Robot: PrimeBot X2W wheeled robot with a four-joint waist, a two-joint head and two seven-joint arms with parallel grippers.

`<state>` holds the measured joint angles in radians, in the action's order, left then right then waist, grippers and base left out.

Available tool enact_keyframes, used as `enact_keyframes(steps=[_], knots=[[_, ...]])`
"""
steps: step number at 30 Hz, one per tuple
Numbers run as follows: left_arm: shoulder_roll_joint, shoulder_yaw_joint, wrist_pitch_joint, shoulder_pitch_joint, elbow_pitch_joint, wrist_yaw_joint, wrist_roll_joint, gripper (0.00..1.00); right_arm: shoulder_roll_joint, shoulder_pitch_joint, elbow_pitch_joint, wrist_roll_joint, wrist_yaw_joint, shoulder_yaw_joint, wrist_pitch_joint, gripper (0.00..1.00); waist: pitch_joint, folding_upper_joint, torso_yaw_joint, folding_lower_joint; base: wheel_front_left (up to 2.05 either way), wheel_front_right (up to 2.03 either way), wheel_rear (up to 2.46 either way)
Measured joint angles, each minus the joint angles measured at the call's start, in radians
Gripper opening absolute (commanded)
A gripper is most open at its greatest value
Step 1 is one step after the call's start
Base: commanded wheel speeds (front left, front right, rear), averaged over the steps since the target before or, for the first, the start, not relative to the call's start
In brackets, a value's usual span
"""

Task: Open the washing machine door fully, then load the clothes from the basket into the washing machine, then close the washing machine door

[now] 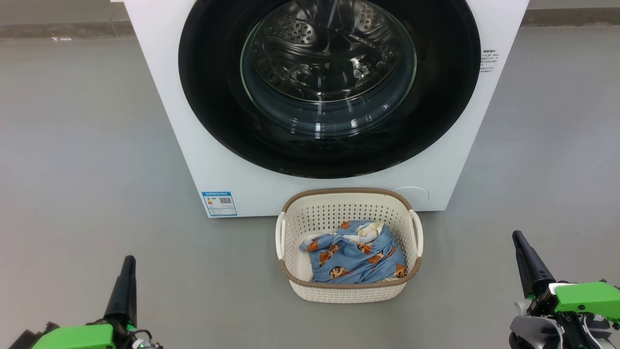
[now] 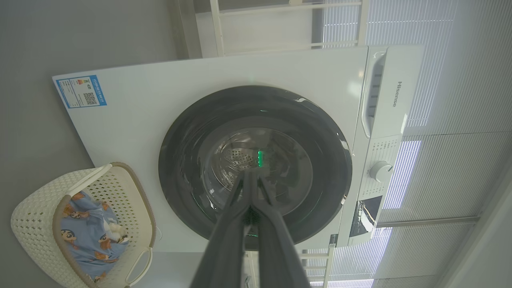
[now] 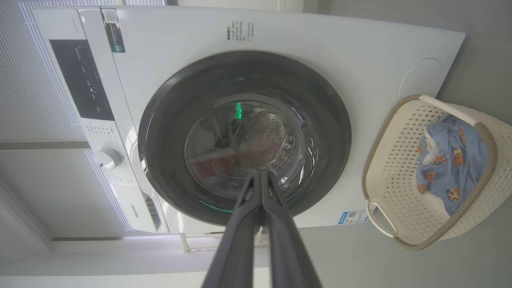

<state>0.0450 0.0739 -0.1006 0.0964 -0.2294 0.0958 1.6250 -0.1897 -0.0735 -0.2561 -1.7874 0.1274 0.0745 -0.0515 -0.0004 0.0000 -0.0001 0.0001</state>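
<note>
Found the washing machine door [image 1: 329,72] shut flat against the front of the washing machine [image 1: 213,174], glossy black rim unbroken around the bulging glass, perforated steel drum visible through it. Noted a small blue label [image 1: 219,203] at the lower left corner of the white front in the head view, and a round dial [image 2: 380,171] on the control panel in the left wrist view. Saw the basket [image 1: 339,213] standing upright on the grey floor [image 1: 72,145] just before the machine, roughly below the door's centre, far rim close to the white panel; could not tell whether touching. Saw the clothes [image 1: 353,257] lying crumpled inside the basket, light blue with orange-brown cartoon faces and a bit of cream-white lining on top, heaped toward the near right side. Found the left tool [image 1: 127,271] low at the left of the head view, clenched on nothing, dark fingers [image 2: 238,204] pressed together and pointing toward the door, well apart from basket and machine. Found the right tool [image 1: 523,252] low at the right, likewise clenched and empty, fingers meeting at the tips, aimed at the door glass in its wrist view, well clear of the basket. Saw pale slatted blinds [image 2: 460,80] beyond the machine in both wrist views.
</note>
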Motion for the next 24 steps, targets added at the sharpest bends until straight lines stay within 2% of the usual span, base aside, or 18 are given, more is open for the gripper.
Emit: enact_keyframes(steps=[24], knots=[[0.0,0.001,-0.005,0.0,0.0,0.0,0.0,0.0,-0.001,0.0,0.001,-0.003,0.0,0.007,-0.003,0.0,0.0,0.0,0.0,0.0,0.0,0.0,0.0]])
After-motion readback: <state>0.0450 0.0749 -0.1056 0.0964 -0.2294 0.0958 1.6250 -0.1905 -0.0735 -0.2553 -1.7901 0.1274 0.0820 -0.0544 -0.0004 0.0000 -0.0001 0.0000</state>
